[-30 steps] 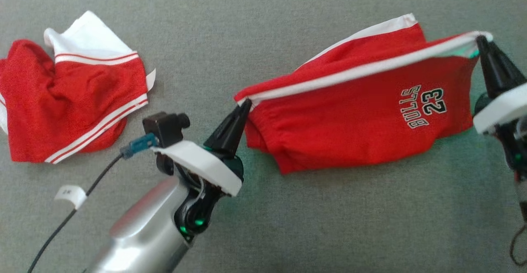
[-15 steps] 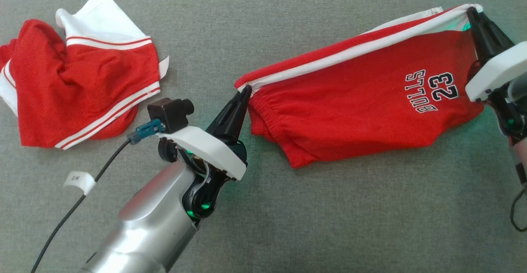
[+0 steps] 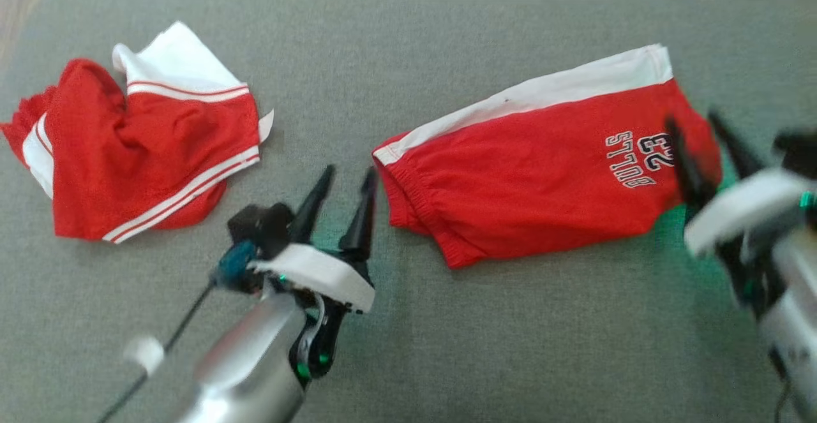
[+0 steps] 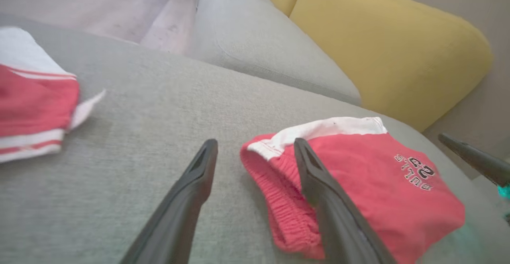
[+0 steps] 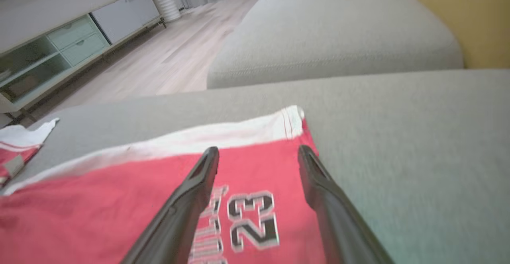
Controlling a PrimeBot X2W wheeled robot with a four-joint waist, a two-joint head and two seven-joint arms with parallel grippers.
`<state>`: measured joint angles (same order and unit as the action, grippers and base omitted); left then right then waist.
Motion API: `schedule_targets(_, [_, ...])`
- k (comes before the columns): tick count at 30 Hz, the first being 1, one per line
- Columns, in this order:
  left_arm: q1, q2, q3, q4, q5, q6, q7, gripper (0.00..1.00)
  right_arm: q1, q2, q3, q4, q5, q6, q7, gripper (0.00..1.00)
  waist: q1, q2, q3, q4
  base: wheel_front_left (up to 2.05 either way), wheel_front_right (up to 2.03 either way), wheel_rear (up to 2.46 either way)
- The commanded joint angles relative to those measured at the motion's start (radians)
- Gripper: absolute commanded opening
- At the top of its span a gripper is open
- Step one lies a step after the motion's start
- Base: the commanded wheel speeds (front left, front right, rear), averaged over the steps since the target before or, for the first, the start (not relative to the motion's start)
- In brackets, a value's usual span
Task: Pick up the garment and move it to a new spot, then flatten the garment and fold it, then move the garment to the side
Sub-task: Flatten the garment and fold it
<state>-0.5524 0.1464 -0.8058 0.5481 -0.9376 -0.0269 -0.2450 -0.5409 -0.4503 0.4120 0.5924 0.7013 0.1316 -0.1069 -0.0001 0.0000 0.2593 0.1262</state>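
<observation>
The red shorts (image 3: 542,180) with a white side band and "BULLS 23" print lie folded and flat on the grey sofa seat (image 3: 447,40). My left gripper (image 3: 350,174) stands open just left of their waistband end, holding nothing. In the left wrist view the shorts (image 4: 358,176) sit to the right of that gripper (image 4: 255,142), and its right finger crosses their waistband corner. My right gripper (image 3: 692,120), blurred, is open over the printed end. In the right wrist view the fingers of the right gripper (image 5: 258,150) straddle the "23" on the shorts (image 5: 99,200), apart from the cloth.
A second red and white garment (image 3: 147,155) lies crumpled at the seat's left. Behind the seat are a grey cushion (image 4: 259,45) and a yellow cushion (image 4: 390,45). A wooden floor (image 5: 151,65) and a low cabinet (image 5: 59,41) lie beyond the sofa.
Both grippers have opened and let go of the shorts' white-banded edge, which dropped flat onto the seat. Both arms drew back from the cloth. The head camera also shifted.
</observation>
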Motion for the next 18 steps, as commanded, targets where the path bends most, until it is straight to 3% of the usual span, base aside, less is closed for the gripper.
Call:
schedule_targets(1, [0.039, 0.012, 0.093, -0.083, 0.111, 0.083, -0.016, 1.00, 0.069, -0.031, 0.017, -0.044, 0.019, -0.001, -0.019, 1.00, 0.0001, 0.0000, -0.032, -0.008, 0.00, 0.00, 0.00])
schedule_targets(2, [0.072, 0.006, 0.136, -0.134, 0.177, 0.121, -0.016, 1.00, 0.092, -0.034, 0.017, -0.049, 0.024, -0.001, -0.019, 1.00, 0.0001, 0.0000, -0.036, -0.007, 0.00, 0.00, 0.00])
schedule_targets(3, [0.154, -0.010, 0.202, -0.238, 0.315, 0.186, -0.016, 1.00, 0.123, -0.039, 0.005, -0.049, 0.032, -0.001, -0.021, 1.00, 0.0001, 0.0000, -0.040, -0.003, 0.00, 0.00, 0.00])
schedule_targets(4, [0.154, -0.010, 0.202, -0.238, 0.315, 0.186, -0.016, 1.00, 0.123, -0.039, 0.005, -0.049, 0.032, -0.001, -0.021, 1.00, 0.0001, 0.0000, -0.040, -0.003, 0.00, 0.00, 0.00])
schedule_targets(8, [0.308, -0.042, 0.262, -0.408, 0.543, 0.259, -0.017, 1.00, 0.119, -0.039, -0.061, 0.008, 0.008, -0.001, -0.039, 1.00, 0.0001, 0.0000, -0.040, 0.022, 0.00, 0.00, 0.00])
schedule_targets(13, [0.424, -0.070, 0.288, -0.523, 0.688, 0.279, -0.017, 1.00, 0.049, -0.029, -0.127, 0.132, -0.056, -0.001, -0.036, 1.00, 0.0001, 0.0000, -0.033, 0.077, 0.00, 0.00, 0.00])
schedule_targets(18, [0.463, -0.085, 0.298, -0.547, 0.733, 0.260, -0.017, 1.00, -0.018, 0.000, -0.186, 0.279, -0.086, -0.001, -0.022, 1.00, 0.0001, 0.0000, -0.032, 0.137, 0.00, 0.00, 0.00])
